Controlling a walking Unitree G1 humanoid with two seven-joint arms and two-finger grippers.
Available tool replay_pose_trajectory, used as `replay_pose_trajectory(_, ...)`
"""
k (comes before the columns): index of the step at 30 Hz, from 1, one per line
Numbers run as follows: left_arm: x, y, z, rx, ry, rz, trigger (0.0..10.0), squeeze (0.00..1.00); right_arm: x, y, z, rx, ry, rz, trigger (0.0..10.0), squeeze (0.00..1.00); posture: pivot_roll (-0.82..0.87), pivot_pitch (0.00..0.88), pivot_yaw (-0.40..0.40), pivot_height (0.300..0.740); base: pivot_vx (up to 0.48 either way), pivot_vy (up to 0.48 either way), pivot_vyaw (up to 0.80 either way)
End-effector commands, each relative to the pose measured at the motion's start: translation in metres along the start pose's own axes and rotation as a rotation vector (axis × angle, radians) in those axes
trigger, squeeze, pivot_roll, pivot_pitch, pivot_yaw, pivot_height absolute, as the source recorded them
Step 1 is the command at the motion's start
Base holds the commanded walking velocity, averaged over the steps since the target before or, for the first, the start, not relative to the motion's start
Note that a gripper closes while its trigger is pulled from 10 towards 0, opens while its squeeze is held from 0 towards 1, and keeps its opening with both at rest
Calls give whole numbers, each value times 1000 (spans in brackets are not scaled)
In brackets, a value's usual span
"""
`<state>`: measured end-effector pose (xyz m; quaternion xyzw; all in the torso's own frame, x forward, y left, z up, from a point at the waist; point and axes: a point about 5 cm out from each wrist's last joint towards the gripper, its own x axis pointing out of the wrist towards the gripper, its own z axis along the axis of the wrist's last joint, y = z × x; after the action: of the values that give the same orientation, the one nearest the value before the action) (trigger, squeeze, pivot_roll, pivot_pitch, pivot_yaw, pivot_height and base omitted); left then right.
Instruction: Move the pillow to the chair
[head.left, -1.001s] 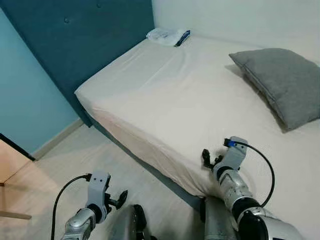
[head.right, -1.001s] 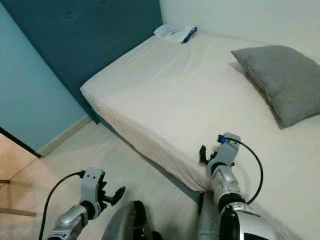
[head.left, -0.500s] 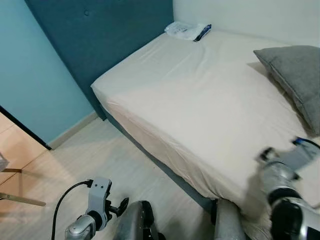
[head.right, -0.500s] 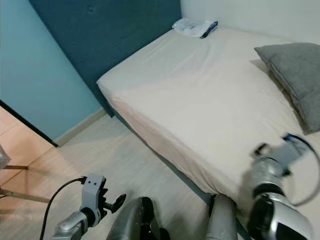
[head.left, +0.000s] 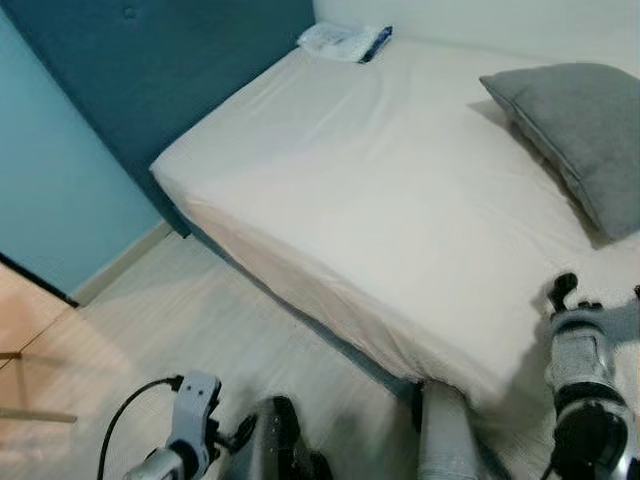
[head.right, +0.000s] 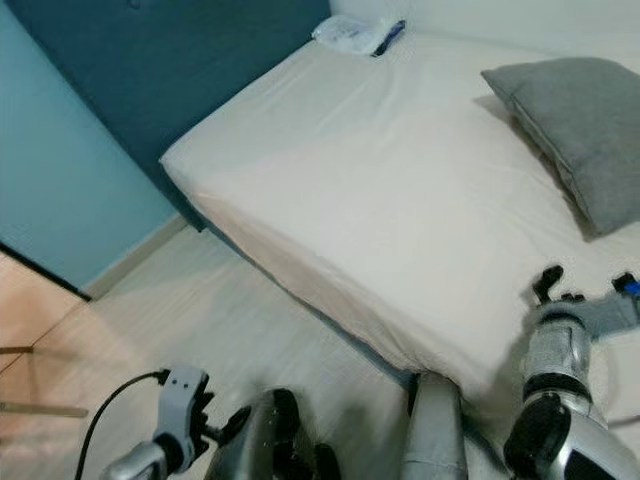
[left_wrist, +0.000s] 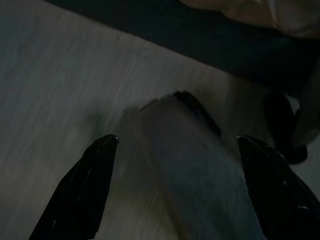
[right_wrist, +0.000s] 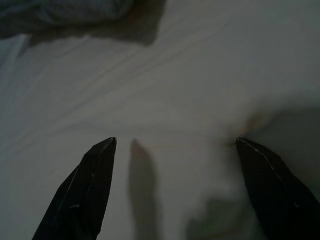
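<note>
pillow (head.left: 585, 135) on bed, beyond right fingers (right_wrist: 85, 192)

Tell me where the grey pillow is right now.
The grey pillow lies on the bed, on the robot's right, beyond the open right gripper.

grey fabric pillow (head.left: 585, 135) on cream-sheeted bed (head.left: 370, 200), far right | white plastic packet (head.left: 343, 41) on bed, far corner by dark teal padded headboard (head.left: 170, 70) | pale wood floor (head.left: 170, 330) left, near
</note>
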<state>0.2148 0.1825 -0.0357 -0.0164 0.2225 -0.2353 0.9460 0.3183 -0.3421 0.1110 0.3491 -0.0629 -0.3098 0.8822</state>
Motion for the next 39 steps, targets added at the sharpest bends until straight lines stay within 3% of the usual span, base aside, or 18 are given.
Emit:
replay_pose_trajectory(1,-18,9,-9,31,27,-8,10000,0,-4,2,-15,28,47,-2,10000,0,13,412,298,588,0,0,0)
replay_pose_trajectory(4,-28,10,-10,45,13,-21,10000,0,-1,7,-6,24,14,23,10000,0,32,451,313,588,0,0,0)
replay_pose_trajectory(7,-33,9,-3,59,-20,-38,10000,0,4,21,6,-56,-24,115,10000,0,49,498,330,588,0,0,0)
replay_pose_trajectory(12,-37,4,4,67,-46,-62,10000,0,8,26,21,-119,-48,134,10000,0,68,555,356,583,0,0,0)
replay_pose_trajectory(17,-43,-6,8,74,-56,-102,10000,0,13,36,59,-189,-180,172,10000,0,84,589,371,563,0,0,0)
replay_pose_trajectory(21,-54,-12,8,70,-30,-118,10000,0,11,62,109,-86,-362,295,10000,0,104,609,385,543,0,0,0)
replay_pose_trajectory(25,-64,-15,6,66,-7,-120,10000,0,6,76,136,-13,-450,357,10000,0,123,617,393,528,0,0,0)
replay_pose_trajectory(27,-71,-17,2,63,10,-120,10000,0,3,80,149,-27,-500,360,10000,0,128,619,395,518,0,0,0)
replay_pose_trajectory(30,-74,-19,2,61,19,-121,10000,0,1,80,153,-49,-517,359,10000,0,136,621,398,503,0,0,0)
replay_pose_trajectory(36,-83,-21,2,66,40,-126,10000,0,0,53,165,-42,-595,174,10000,0,155,628,400,488,0,0,0)
replay_pose_trajectory(39,-87,-22,3,67,48,-131,10000,0,-1,46,168,13,-603,148,10000,0,159,633,400,488,0,0,0)
